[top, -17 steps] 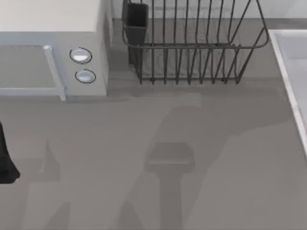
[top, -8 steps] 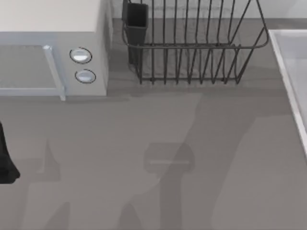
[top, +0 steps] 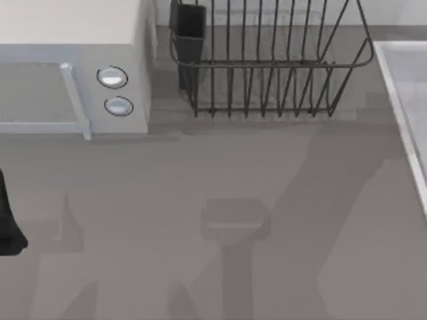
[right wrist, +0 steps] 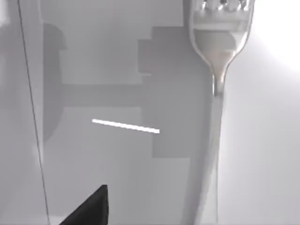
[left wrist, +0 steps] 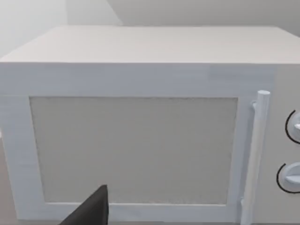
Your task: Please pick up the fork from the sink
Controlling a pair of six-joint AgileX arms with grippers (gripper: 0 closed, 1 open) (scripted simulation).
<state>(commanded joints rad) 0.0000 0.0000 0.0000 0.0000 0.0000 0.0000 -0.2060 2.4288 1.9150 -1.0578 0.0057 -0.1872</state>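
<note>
A: Sink at three o'clock of the top view, cut by the frame; pale grey-white basin, straight lighter raised rim. Contents?

B: Fork lying flat on the smooth basin floor, seen from the right wrist view. Slim shiny silver metal, bowl-like neck narrowing to a thin handle, tine roots at the frame edge. Nothing touching it.

A: Other containers?

B: Dark wire dish rack at twelve o'clock, thin upright bars, curved rail along the front. Dark rectangular cup clipped at its left corner. Cannot tell what, if anything, sits inside either.

A: And at ten o'clock?

B: White box, flat matte top, pale framed door with a vertical bar handle, two round knobs beside it. Door shut.

A: Room to move?

B: Broad bare grey table from centre down to six o'clock, only soft shadows across it. Narrow strip between rack and sink rim.

A: Grippers?

B: Left arm parked at nine o'clock, a dark shape at the frame edge, facing the box door. One dark fingertip in its wrist view; open or closed, cannot tell. Right gripper above the basin, one dark fingertip near the fork, apart from it; state likewise cannot tell.
</note>
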